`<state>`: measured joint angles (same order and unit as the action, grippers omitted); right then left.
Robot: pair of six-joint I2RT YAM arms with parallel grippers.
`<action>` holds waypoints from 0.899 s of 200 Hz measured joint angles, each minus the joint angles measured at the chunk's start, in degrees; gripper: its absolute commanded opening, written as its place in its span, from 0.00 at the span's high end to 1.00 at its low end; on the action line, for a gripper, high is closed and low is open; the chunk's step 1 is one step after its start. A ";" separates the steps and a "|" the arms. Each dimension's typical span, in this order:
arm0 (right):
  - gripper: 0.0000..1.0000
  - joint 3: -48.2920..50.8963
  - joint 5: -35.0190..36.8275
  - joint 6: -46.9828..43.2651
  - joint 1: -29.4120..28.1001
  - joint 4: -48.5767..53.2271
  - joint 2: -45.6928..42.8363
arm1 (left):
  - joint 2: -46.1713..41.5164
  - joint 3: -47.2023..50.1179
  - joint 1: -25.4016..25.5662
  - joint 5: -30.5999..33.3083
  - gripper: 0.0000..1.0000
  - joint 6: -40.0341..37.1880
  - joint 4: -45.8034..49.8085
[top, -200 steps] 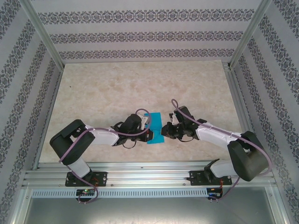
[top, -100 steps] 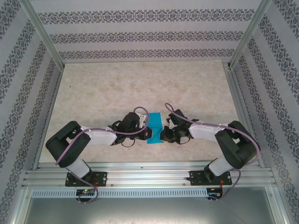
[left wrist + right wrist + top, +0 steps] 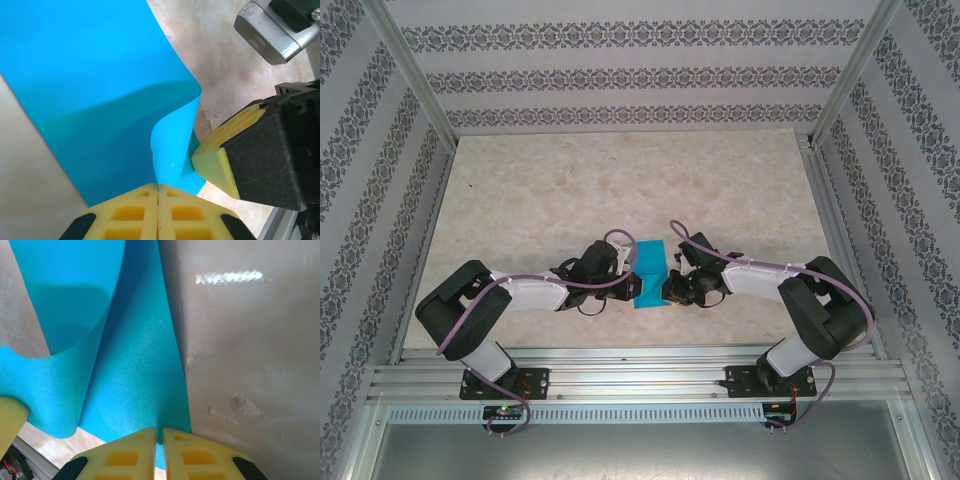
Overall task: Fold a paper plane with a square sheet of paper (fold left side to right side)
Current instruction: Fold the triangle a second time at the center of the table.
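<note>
While both arms converge at middle of worktop (image 3: 570, 190) near edge, left gripper (image 3: 158, 192) pinches square sheet of paper (image 3: 650, 270); right gripper (image 3: 159, 436) pressed down on opposite side; sheet curls between.

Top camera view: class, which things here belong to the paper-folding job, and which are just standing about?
Part of the job:
square sheet of paper, curled over
left hand, pinching the paper
right hand, holding the paper down

Just there:
table
patterned walls
metal frame
</note>
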<state>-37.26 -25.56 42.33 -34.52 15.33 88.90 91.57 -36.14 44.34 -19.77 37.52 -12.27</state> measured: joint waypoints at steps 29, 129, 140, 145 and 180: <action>0.86 -0.39 0.00 -0.15 0.00 0.33 0.31 | 0.00 0.00 -0.20 0.66 0.92 -0.61 0.52; 0.86 -1.29 0.13 -0.46 -0.37 1.18 0.92 | 0.48 0.00 -1.44 1.14 0.91 -1.51 1.44; 0.86 -1.29 0.13 -0.48 -0.37 1.18 0.96 | 0.74 0.00 -1.60 1.27 0.91 -1.53 1.46; 0.86 -1.29 0.13 -0.48 -0.37 1.20 0.96 | 0.81 0.00 -1.62 1.31 0.91 -1.62 1.49; 0.86 -1.40 0.20 -0.70 -0.52 1.38 0.96 | 1.14 0.00 -1.95 1.29 0.90 -2.34 1.70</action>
<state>-38.65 -25.36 41.63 -35.05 16.71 89.86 92.71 -36.14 42.39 -18.48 35.18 -10.57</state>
